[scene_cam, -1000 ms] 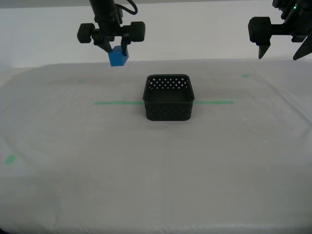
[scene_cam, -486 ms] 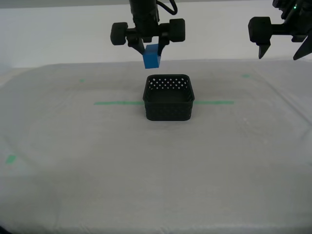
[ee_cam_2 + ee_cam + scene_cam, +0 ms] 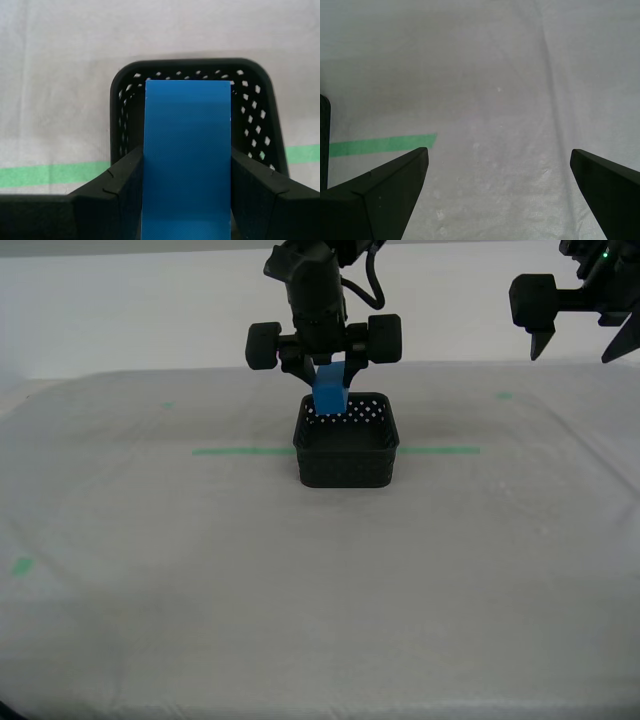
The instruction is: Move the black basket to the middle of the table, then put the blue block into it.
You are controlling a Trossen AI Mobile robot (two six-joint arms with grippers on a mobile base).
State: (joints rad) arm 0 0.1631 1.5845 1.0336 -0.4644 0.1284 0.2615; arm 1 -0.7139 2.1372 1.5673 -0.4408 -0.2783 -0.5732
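The black basket stands on the pale table over the green tape line, near the middle of the exterior view. My second gripper hangs just above the basket's far rim, shut on the blue block. In the second wrist view the blue block fills the space between the fingers, with the basket open right below it. My first gripper stays high at the exterior view's upper right, open, with only bare cloth under it in the first wrist view.
A thin green tape line runs across the table beneath the basket. Small green tape bits lie at the exterior view's left and far right. A white wall stands behind the table.
My second gripper has carried the blue block toward the exterior view's right and lowered it, from beside the basket to just over its far rim. The first gripper and the basket have not moved.
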